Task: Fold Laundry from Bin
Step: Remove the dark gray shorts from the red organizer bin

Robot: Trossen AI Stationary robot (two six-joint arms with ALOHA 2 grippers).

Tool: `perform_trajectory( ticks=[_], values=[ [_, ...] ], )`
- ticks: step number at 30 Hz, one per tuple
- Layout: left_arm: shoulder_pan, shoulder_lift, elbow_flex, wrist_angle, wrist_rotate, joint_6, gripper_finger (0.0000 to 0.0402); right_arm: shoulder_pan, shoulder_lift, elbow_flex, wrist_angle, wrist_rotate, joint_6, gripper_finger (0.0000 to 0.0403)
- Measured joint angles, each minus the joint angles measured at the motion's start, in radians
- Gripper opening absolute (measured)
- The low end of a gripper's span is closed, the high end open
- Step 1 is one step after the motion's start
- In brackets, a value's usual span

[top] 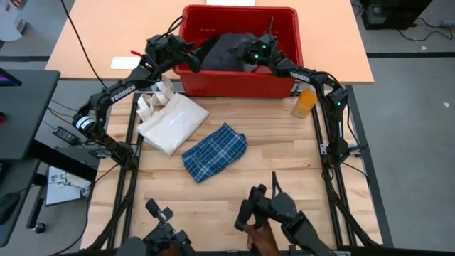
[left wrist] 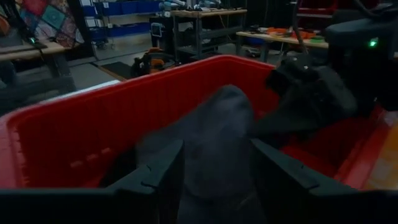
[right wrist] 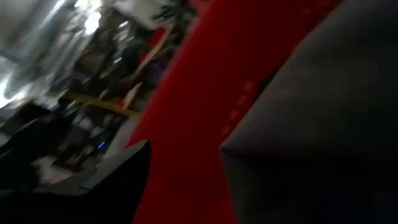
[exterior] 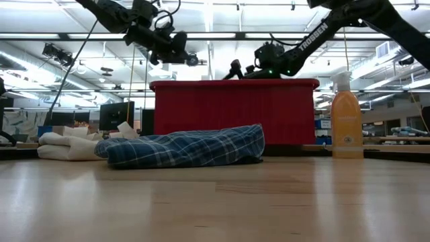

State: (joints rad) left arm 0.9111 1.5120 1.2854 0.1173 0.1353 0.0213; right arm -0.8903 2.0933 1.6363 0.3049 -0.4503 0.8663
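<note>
Tabletop [top: 234, 203]: pale wood planks; a workshop hall with ceiling strip lights lies behind.
Bin [top: 281, 85]: one, red, at the far edge, long axis side to side.
Charcoal garment [top: 226, 51]: one, heaped inside the bin.
Plaid shirt [top: 214, 151]: one, folded mid-tabletop, long axis diagonal.
Left tool [left wrist: 214, 171]: fingers spread around the charcoal garment.
Right tool [top: 252, 62]: inside the bin; open.
Tote bag [top: 170, 119]: one, beside the shirt.
Spray bottle [top: 305, 102]: one, orange.
</note>
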Motion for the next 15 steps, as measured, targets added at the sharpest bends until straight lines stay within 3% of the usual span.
perform_trajectory(
  ticks=[5,11,15],
  values=[
    [-0.036,0.035,0.001,0.005,0.033,-0.084,0.018,0.005,0.0,0.0,-0.007,-0.001,-0.004,0.0374],
    [-0.07,0.16,0.005,0.078,0.033,-0.187,0.018,0.009,0.0,0.0,0.006,-0.018,-0.013,0.0374],
    [-0.069,0.26,0.086,0.083,0.034,-0.25,0.018,0.009,0.0,0.0,0.017,-0.043,-0.013,0.0374]
  ],
)
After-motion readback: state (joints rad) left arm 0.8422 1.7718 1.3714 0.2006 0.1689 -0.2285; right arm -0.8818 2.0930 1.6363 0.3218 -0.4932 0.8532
